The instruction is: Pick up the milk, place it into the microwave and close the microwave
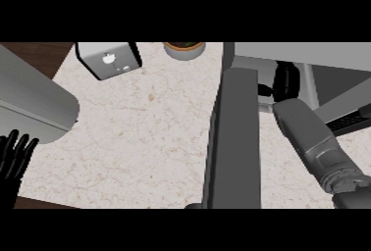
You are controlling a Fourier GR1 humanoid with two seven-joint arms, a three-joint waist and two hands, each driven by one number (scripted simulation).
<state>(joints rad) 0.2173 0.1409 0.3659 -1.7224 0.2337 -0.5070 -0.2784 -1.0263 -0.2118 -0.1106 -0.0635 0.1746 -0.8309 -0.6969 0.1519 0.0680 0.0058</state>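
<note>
The microwave (pixel 311 53) stands at the right of the counter. Its dark grey door (pixel 233 142) is swung open toward me, edge-on down the middle of the view. My right forearm (pixel 315 142) reaches up from the lower right into the microwave's opening, and the black right hand (pixel 286 78) is inside it. I see no milk; the hand may be hiding it. My left hand (pixel 14 158) rests open at the lower left edge, fingers up, holding nothing.
A silver toaster (pixel 109 59) sits at the back left. A potted plant (pixel 184 49) is at the back centre. A large grey rounded appliance (pixel 33 105) fills the left side. Speckled counter (pixel 138 132) lies between it and the door.
</note>
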